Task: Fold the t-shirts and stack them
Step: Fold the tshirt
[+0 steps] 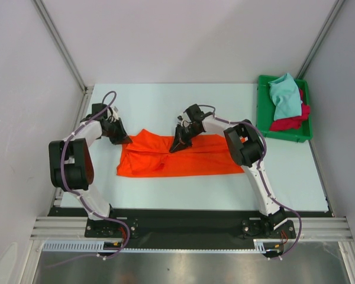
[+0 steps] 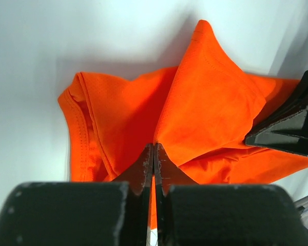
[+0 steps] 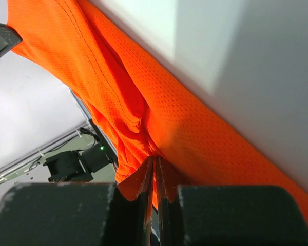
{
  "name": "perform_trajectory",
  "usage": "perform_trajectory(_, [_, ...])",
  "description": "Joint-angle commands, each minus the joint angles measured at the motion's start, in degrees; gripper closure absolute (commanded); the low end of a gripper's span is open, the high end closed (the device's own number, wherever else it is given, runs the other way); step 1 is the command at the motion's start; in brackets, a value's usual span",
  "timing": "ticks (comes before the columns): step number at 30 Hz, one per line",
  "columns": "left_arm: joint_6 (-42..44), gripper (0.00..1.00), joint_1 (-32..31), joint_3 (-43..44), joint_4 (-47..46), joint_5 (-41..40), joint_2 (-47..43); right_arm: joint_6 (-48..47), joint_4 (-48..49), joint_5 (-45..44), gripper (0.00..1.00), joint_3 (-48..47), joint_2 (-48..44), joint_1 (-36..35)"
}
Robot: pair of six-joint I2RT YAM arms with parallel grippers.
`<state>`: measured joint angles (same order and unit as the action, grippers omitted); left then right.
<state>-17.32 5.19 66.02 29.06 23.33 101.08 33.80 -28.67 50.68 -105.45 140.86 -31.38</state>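
Overhead, the orange t-shirt is being seen lying on the pale table ahead of both arm bases. Its long axis is running left to right, roughly parallel to the near edge. Its far left corner is being pinched by the left gripper, and a fold inside it, near the middle, by the right gripper. Most of the cloth is lying on the near side of both grippers. At the far right of the table, well apart from the orange cloth, a teal t-shirt is being carried on top of a red t-shirt in a green tray.

From the left wrist, the left gripper is being pressed together on a fold of the orange t-shirt, no gap being shown between the tips. The cloth is being spread away beyond them, one pointed flap aiming at the top of the view and a hemmed edge curving round at the left. The black right gripper is being shown at the right edge, against the cloth.

From the right wrist, the right gripper is likewise being pressed together on a bunched fold of the orange t-shirt. The mesh cloth is being stretched diagonally from upper left to lower right, just beyond the tips.
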Motion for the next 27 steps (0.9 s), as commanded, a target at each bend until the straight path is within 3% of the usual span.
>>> perform_trajectory(1, [1.3, 0.98, -0.3, -1.4, 1.4, 0.4, -4.2, 0.3, 0.0, 0.2, 0.89, 1.8, -3.2, -0.1])
perform_trajectory(14, [2.0, 0.95, -0.1, -1.7, 2.7, -4.4, -0.6, 0.7, 1.1, -0.8, 0.87, 5.7, -5.8, 2.8])
perform_trajectory(27, [2.3, 0.94, 0.1, -0.7, 3.0, -4.6, 1.1, -1.7, 2.6, -1.8, 0.87, 20.2, -13.3, 11.9])
